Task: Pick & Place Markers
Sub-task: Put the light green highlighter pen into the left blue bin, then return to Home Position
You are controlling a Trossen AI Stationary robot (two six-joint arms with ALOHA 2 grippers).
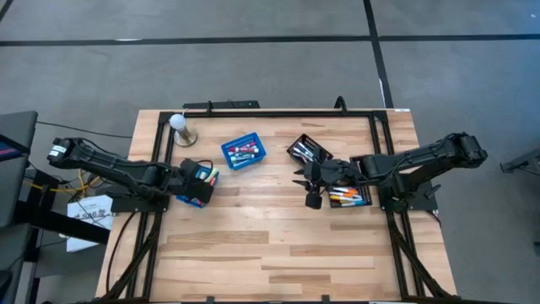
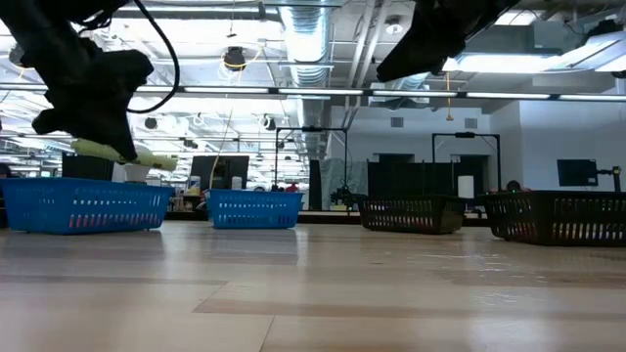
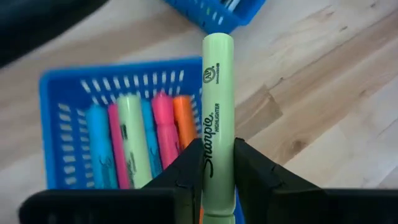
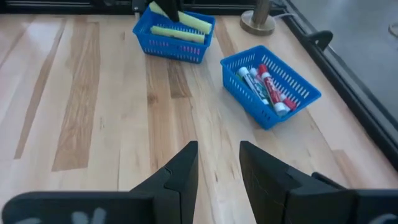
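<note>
I had the left hand (image 3: pixel 217 180) clenched on a pale green marker (image 3: pixel 217 106), which stood out past the fingers (image 3: pixel 186 174) over the edge of a blue basket (image 3: pixel 62 124). That basket sat on the tabletop (image 1: pixel 278 236) at the left side, and in it lay a row of markers side by side: light blue, pink, pale green, another blue, a brighter pink and an orange one (image 3: pixel 184 121). In the low view the same pale green marker showed lifted above the basket's rim.

A second blue basket (image 4: pixel 298 87) stood nearer the middle of the tabletop, holding markers with white barrels and red and blue caps (I could not count them for sure).

On the right side were two black mesh baskets (image 1: pixel 305 150); the one under the right arm held orange and white markers (image 1: pixel 344 198), and what lay in the other I could not make out.

The right hand (image 4: pixel 217 168) hung above bare wood, its fingers parted and grasping nothing.
</note>
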